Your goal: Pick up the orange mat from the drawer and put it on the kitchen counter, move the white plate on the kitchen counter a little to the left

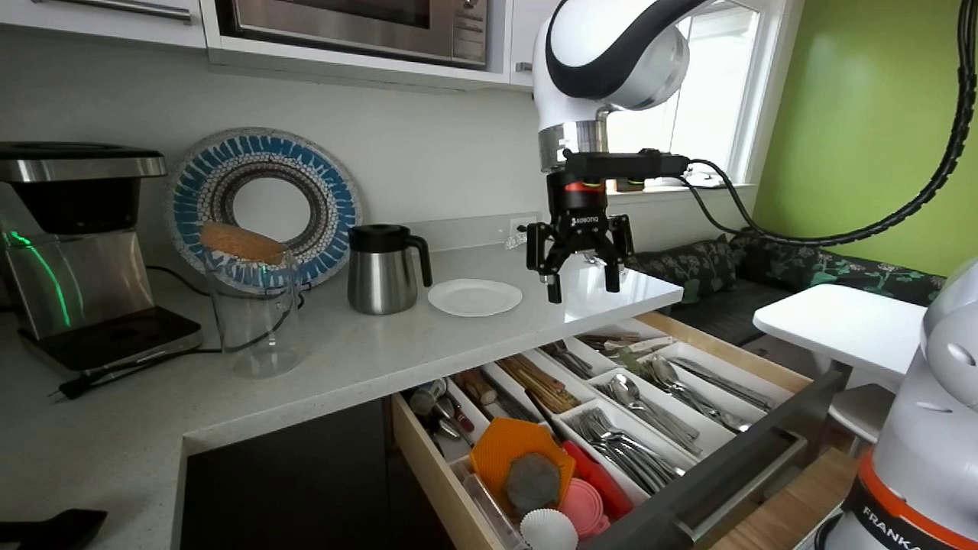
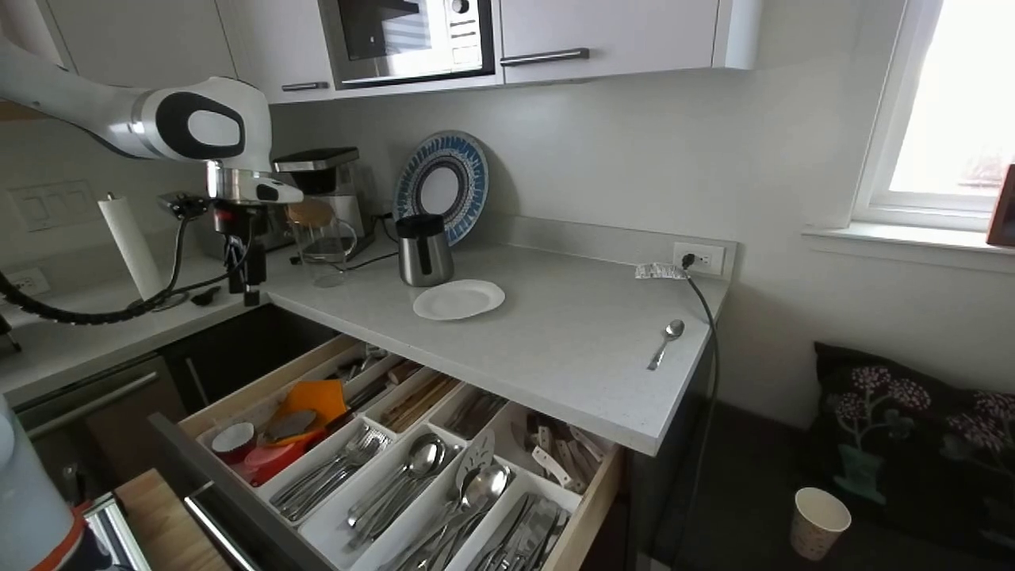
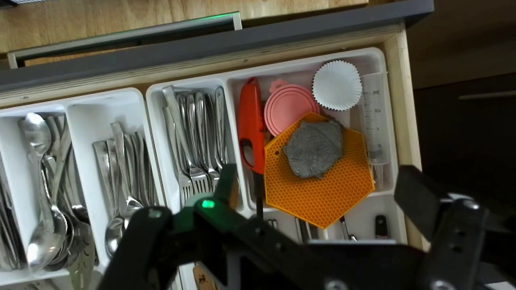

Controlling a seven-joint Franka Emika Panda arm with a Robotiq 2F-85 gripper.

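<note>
The orange mat (image 1: 500,443) is a honeycomb hexagon lying in the open drawer (image 1: 449,485). It also shows in an exterior view (image 2: 321,399) and the wrist view (image 3: 322,201). A grey fish-shaped piece (image 3: 314,149) lies on top of it. My gripper (image 1: 583,289) is open and empty, well above the drawer. In the wrist view its fingers (image 3: 318,179) stand apart, to either side of the mat. It also shows in an exterior view (image 2: 244,292). The white plate (image 1: 475,298) lies flat on the kitchen counter (image 1: 359,347) and shows in an exterior view (image 2: 458,300).
Beside the mat are a red lighter (image 3: 250,121), a pink lid (image 3: 288,106) and a white paper cupcake liner. Cutlery trays fill the drawer. A steel carafe (image 1: 382,275) stands beside the plate. A glass pitcher (image 1: 256,321) and spoon (image 2: 666,342) are on the counter.
</note>
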